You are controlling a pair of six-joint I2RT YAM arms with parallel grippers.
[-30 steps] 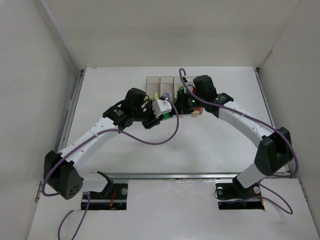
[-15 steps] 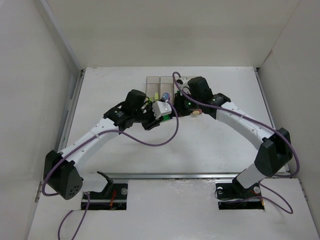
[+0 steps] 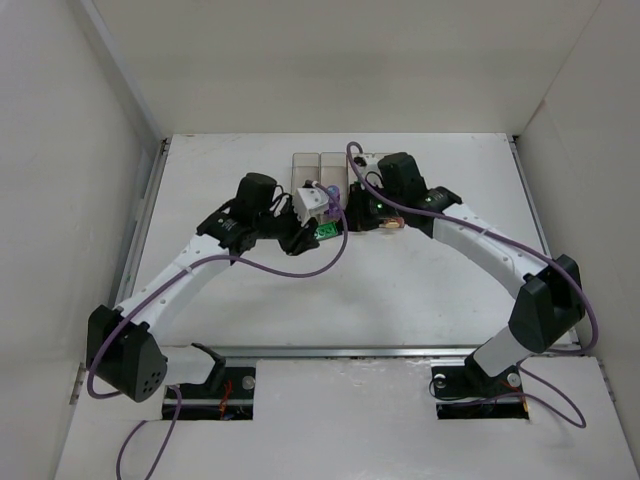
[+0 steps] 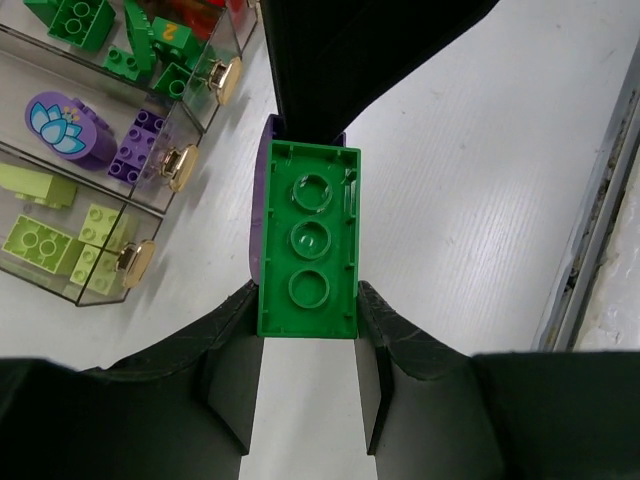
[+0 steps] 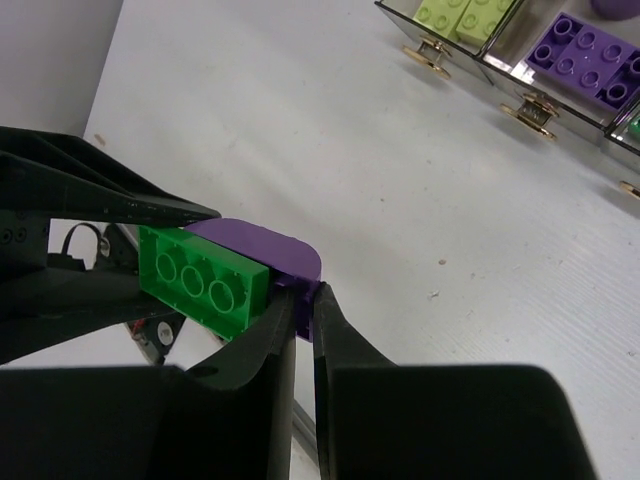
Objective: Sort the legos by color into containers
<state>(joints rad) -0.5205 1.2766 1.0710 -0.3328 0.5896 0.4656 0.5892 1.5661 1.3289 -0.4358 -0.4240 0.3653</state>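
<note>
My left gripper [image 4: 308,310] is shut on a green brick [image 4: 308,240], its underside facing the left wrist camera. A flat purple piece [image 5: 265,250] is stuck against that brick. My right gripper [image 5: 303,300] is shut on the purple piece's edge, coming from the opposite side. From above, both grippers meet just in front of the containers [image 3: 318,162], with the green brick [image 3: 326,231] showing below them. The clear containers [image 4: 45,283] hold legos by color: green bricks [image 4: 80,20], purple bricks [image 4: 135,150] and yellow-green bricks [image 4: 40,245].
Tan spots [image 4: 183,167] mark the near ends of the bins. A round purple piece with a flower print [image 4: 60,125] lies in the purple bin. A metal rail [image 4: 600,230] runs along the table's edge. White walls enclose the table on three sides.
The right gripper stayed beside the left one. The left wrist turned, bringing more of the green brick into sight from above.
</note>
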